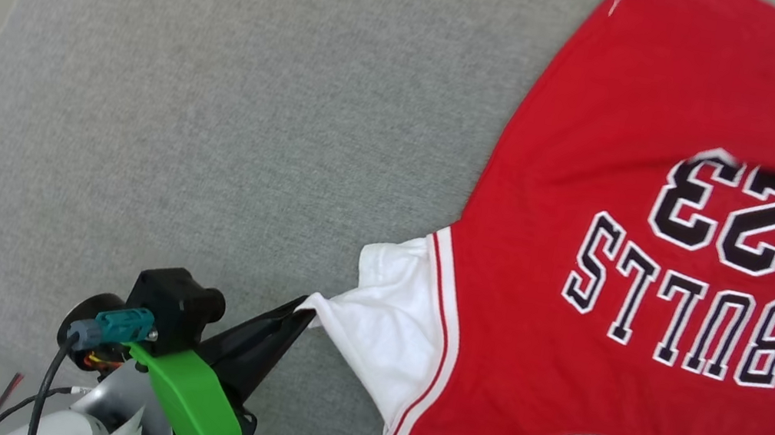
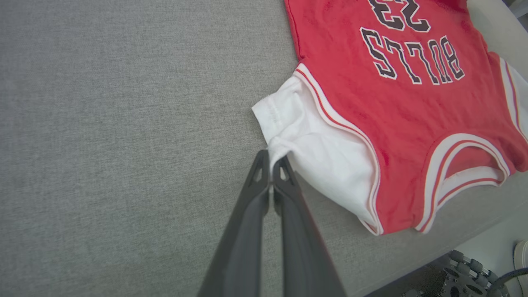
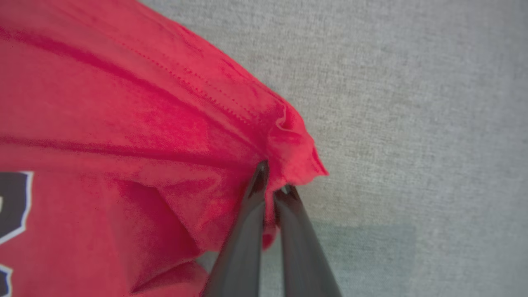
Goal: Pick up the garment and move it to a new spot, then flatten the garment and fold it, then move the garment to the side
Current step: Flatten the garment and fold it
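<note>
Nearest, at lower left, the left gripper [image 1: 305, 311] has its two long dark fingers pinched together on the tip of a white short sleeve [image 1: 389, 327]. The sleeve belongs to the red basketball-jersey T-shirt [image 1: 604, 127], which lies print-up on a grey woven fabric surface [image 1: 218, 105], its black number 23 [image 1: 734, 214] upside down. At the far hem, the right gripper [image 3: 272, 179] is clamped on a bunched red corner.
</note>
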Controlling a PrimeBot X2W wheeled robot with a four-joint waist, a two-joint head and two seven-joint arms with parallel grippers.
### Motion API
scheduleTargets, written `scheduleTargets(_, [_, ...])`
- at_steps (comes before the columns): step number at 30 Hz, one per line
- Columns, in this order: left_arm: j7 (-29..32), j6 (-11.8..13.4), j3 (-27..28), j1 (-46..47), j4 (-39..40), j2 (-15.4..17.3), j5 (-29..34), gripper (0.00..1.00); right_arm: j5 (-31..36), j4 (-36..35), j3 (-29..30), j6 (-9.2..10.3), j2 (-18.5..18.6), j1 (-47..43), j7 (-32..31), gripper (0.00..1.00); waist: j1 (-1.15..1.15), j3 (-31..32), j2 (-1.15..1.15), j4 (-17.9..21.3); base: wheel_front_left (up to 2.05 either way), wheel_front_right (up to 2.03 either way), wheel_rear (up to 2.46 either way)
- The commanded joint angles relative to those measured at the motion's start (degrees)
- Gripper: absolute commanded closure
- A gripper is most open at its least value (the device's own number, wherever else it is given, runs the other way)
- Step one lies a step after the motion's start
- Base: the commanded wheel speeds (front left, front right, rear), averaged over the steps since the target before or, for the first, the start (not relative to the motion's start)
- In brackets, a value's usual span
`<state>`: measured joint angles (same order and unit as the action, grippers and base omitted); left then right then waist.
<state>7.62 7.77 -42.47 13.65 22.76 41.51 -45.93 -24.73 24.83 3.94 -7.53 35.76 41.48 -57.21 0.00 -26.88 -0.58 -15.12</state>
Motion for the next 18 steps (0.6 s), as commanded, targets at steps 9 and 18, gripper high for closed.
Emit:
scheduleTargets(9, [-0.74, 2.09, 0.43, -3.78, -2.18, 0.54, -2.04, 1.0, -2.72, -2.58, 2.09, 0.04, -1.81, -14.33, -0.16, 1.0, 0.0, 13.77, 0.58, 9.42, 0.0, 0.0, 0.0])
scheduleTargets(18, [-4.65, 3.4, 1.43, -6.54, -5.03, -1.76, -3.74, 1.0, -5.09, -13.73, 5.89, 0.04, -5.23, -28.12, 0.4, 1.0, 0.0, 19.16, 0.58, 12.35, 0.0, 0.0, 0.0])
